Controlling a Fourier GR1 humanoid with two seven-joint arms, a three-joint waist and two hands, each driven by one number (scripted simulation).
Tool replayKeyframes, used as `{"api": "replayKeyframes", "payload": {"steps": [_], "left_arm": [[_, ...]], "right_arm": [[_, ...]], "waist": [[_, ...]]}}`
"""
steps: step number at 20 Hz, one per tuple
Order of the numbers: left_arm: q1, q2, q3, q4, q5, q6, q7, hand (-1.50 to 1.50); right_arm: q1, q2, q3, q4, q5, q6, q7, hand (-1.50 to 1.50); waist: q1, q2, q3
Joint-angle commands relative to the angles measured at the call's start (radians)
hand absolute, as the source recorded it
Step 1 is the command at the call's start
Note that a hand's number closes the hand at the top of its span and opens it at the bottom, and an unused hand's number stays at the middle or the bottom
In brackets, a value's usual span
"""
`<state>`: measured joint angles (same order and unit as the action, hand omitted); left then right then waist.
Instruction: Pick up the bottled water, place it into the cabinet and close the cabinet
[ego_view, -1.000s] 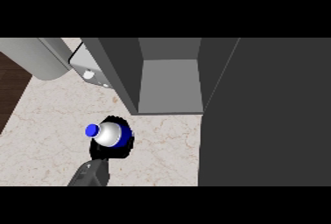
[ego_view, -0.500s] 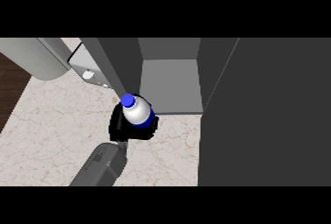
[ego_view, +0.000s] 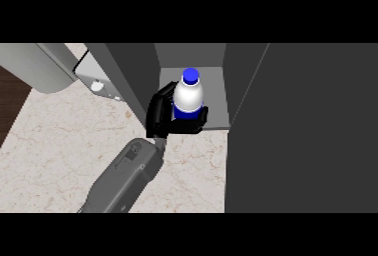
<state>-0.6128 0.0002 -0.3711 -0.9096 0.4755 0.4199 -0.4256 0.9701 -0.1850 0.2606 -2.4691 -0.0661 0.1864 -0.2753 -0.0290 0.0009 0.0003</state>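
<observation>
The bottled water (ego_view: 189, 97), white with a blue cap and a blue label band, stands upright at the open front of the grey cabinet (ego_view: 211, 65), over its floor. My left hand (ego_view: 168, 122) is shut on the bottle's lower half, fingers curled round it from the left and the front. The grey forearm (ego_view: 122, 177) comes in from the lower left edge. The cabinet's dark door (ego_view: 310, 130) stands open and fills the right side of the view. My right hand does not show.
The marble counter (ego_view: 52, 150) stretches to the left of the arm. The cabinet's left wall (ego_view: 133, 75) rises beside my hand. A grey cylinder (ego_view: 33, 65) and a white panel with a knob (ego_view: 96, 84) sit at the back left.
My left hand has carried the bottle up and to the right, from the open counter to the cabinet's opening. The forearm has stretched further forward.
</observation>
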Motion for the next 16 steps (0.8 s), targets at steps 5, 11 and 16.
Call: {"api": "replayKeyframes", "payload": {"steps": [5, 11, 16], "left_arm": [[-0.219, 0.0, -0.013, 0.208, 0.074, 0.136, 0.052, 1.5], [-0.384, 0.0, 0.028, 0.415, 0.063, 0.152, 0.051, 1.5], [-0.368, 0.0, 0.009, 0.572, 0.006, 0.205, -0.01, 1.5]], "right_arm": [[0.06, -0.008, 0.015, -0.089, -0.063, 0.029, 0.022, -1.5], [-0.021, 0.008, -0.038, -0.029, -0.101, 0.037, 0.019, -1.5], [-0.015, -0.002, -0.081, -0.032, -0.116, 0.057, 0.004, -1.5]], "waist": [[-0.024, 0.005, -0.001], [-0.028, 0.012, 0.0], [-0.04, 0.019, 0.0]]}}
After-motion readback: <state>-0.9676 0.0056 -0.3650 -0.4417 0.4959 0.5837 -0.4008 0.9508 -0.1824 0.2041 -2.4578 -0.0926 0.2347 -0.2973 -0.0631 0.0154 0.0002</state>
